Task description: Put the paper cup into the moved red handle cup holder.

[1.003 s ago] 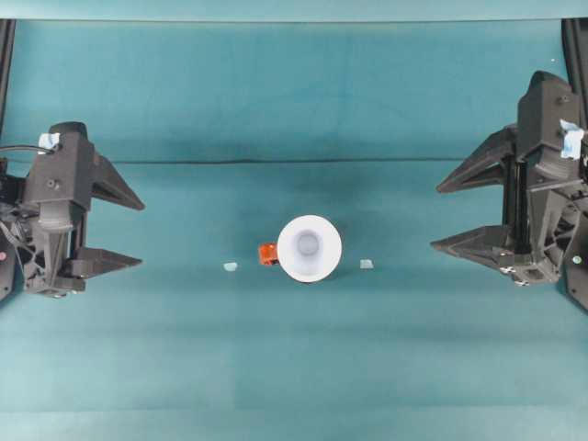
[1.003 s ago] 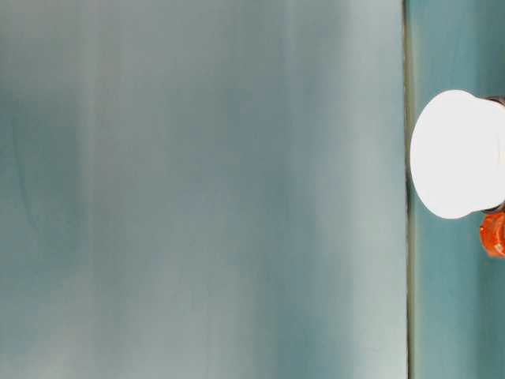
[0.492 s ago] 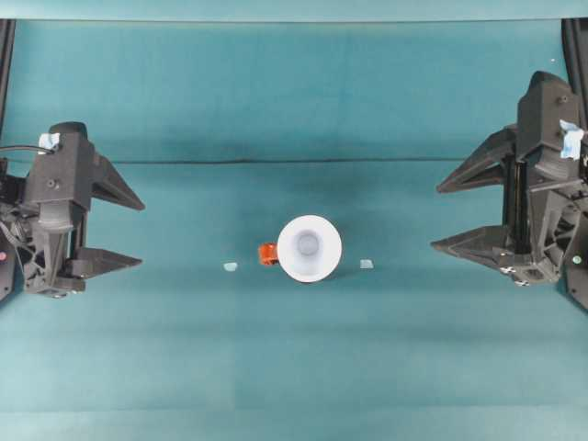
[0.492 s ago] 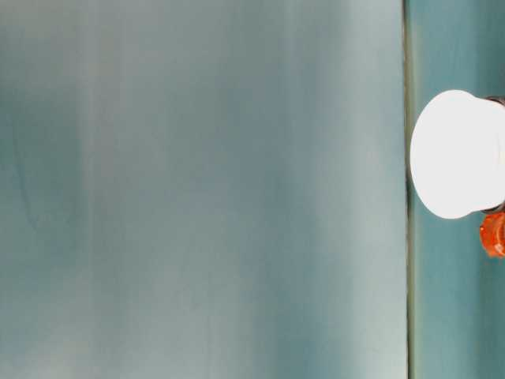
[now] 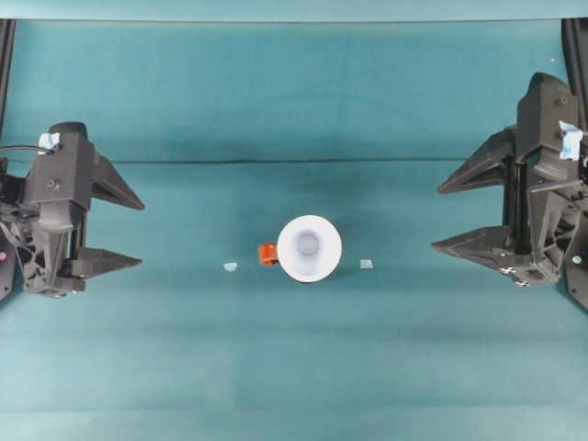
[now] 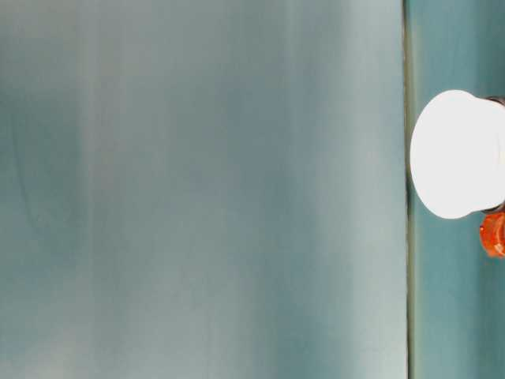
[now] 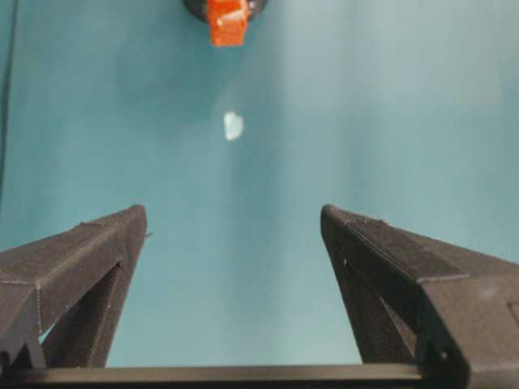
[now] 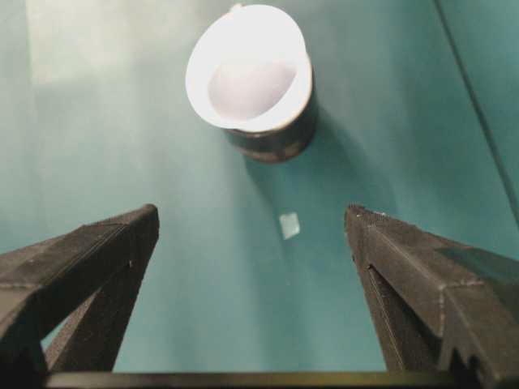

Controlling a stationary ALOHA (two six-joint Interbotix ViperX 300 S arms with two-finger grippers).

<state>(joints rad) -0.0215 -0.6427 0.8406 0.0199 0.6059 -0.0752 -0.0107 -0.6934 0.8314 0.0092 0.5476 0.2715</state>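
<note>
The white paper cup [image 5: 309,247] stands upright inside the black red handle cup holder [image 8: 280,138] at the table's middle; its rim hides most of the holder from above. The orange-red handle [image 5: 267,254] sticks out toward the left. The cup [image 6: 458,154] and the handle [image 6: 493,234] appear in the table-level view, and the handle [image 7: 228,20] shows at the top of the left wrist view. My left gripper [image 5: 131,231] is open at the far left, well away from the cup. My right gripper [image 5: 443,217] is open at the far right, also apart from it.
Two small pale tape marks lie on the teal cloth, one left of the holder [image 5: 230,266] and one right of it [image 5: 367,264]. A seam in the cloth [image 5: 294,162] runs across behind the cup.
</note>
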